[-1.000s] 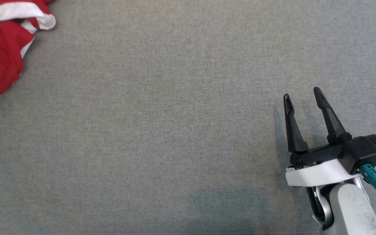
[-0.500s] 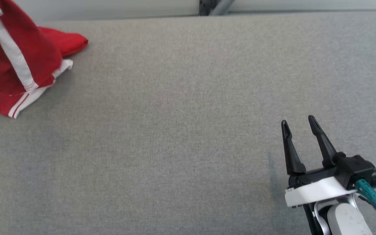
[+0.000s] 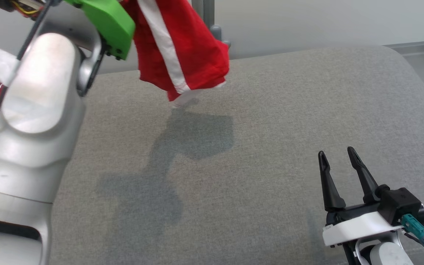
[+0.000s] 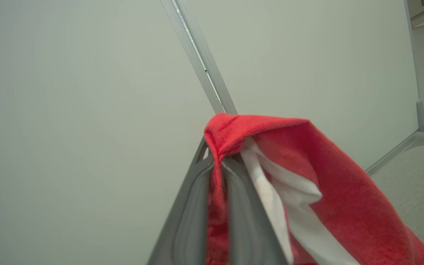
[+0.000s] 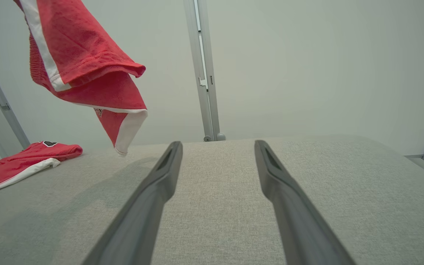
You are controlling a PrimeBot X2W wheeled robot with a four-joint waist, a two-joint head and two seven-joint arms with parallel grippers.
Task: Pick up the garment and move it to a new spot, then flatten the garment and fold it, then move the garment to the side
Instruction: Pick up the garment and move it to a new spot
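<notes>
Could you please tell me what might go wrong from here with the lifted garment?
1. The left jaws pinch only a small fold of the red towelling garment with white stripes, so it might slip free.
2. It hangs bunched above the grey fabric table, so it may land creased.
3. A second red garment lies at the table's left end; setting down there could tangle them.
</notes>
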